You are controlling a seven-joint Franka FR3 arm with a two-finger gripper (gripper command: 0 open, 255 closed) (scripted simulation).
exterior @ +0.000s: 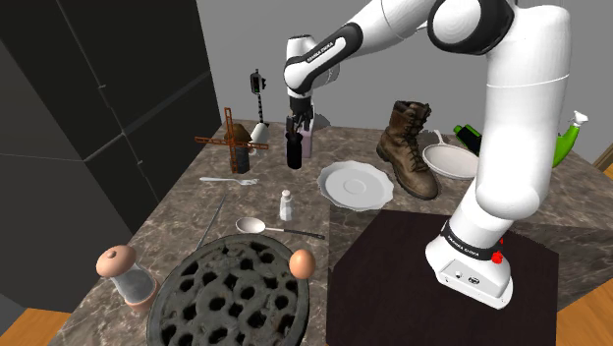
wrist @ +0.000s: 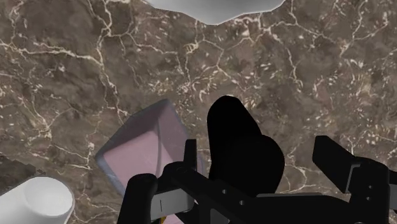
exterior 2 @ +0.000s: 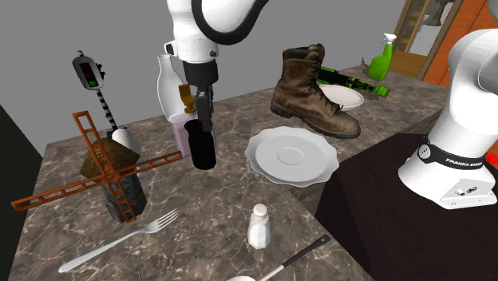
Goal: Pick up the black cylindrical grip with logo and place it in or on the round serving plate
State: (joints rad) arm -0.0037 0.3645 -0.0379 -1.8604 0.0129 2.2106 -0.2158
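The black cylindrical grip [exterior: 293, 149] [exterior 2: 203, 145] stands upright on the marble counter, against a pale pink box [exterior 2: 180, 132] [wrist: 141, 147]. My gripper [exterior: 298, 124] [exterior 2: 202, 105] [wrist: 240, 175] hangs straight above it, open. In the wrist view the grip [wrist: 236, 143] lies between the two fingers and neither touches it. The round white plate [exterior: 356, 184] [exterior 2: 292, 156] with a wavy rim sits on the counter close by, to the grip's right in both exterior views. A bit of its rim [wrist: 213, 7] shows in the wrist view.
A brown boot [exterior: 408, 147] [exterior 2: 310, 92] stands behind the plate. A model windmill [exterior 2: 112, 172], a toy traffic light [exterior 2: 89, 73] and a white bottle [exterior 2: 166, 84] surround the grip. A fork [exterior 2: 120, 239], a shaker [exterior 2: 258, 226], a spoon [exterior: 263, 227] and a round iron trivet [exterior: 236, 295] lie nearer.
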